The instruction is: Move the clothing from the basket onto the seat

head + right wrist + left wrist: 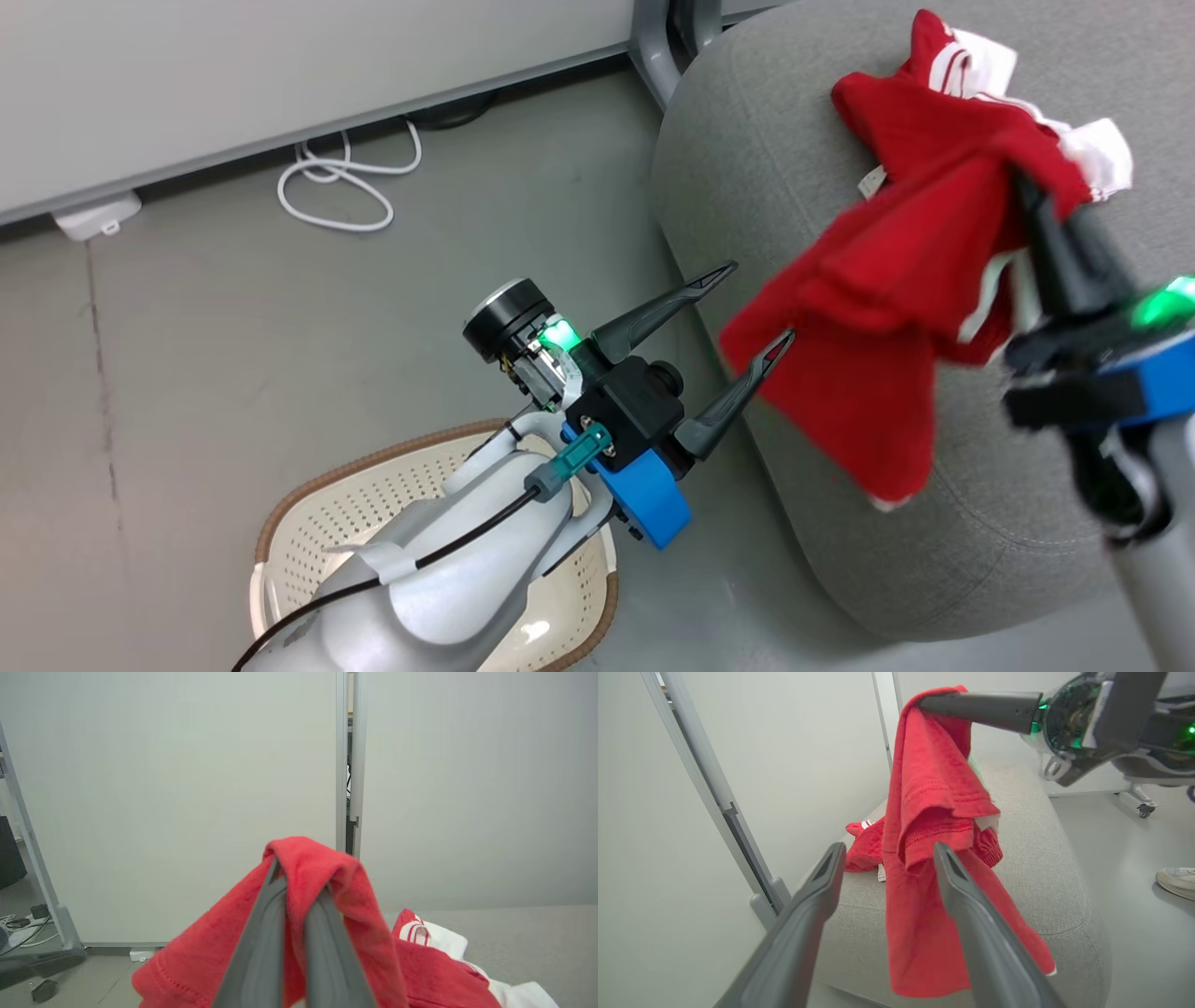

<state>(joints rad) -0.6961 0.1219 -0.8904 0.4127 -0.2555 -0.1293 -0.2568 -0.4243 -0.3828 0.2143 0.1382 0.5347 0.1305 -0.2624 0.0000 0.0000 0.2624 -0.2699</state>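
A red garment (887,308) hangs from my right gripper (1025,187), which is shut on its top fold above the grey seat (747,168). Over the shut fingertips in the right wrist view drapes the same garment (322,868). A second red garment with white trim (952,65) lies on the seat behind it. My left gripper (758,303) stands open beside the hanging garment's lower edge, with nothing between its fingers. In the left wrist view the hanging garment (934,812) dangles just beyond the open left gripper (888,851). The cream basket (308,532) sits on the floor under my left arm, its inside largely hidden.
A white cable (331,191) lies coiled on the floor by the partition wall (280,65). A grey post (665,42) stands at the seat's back corner. A person's shoe (1176,882) rests on the floor to the right of the seat.
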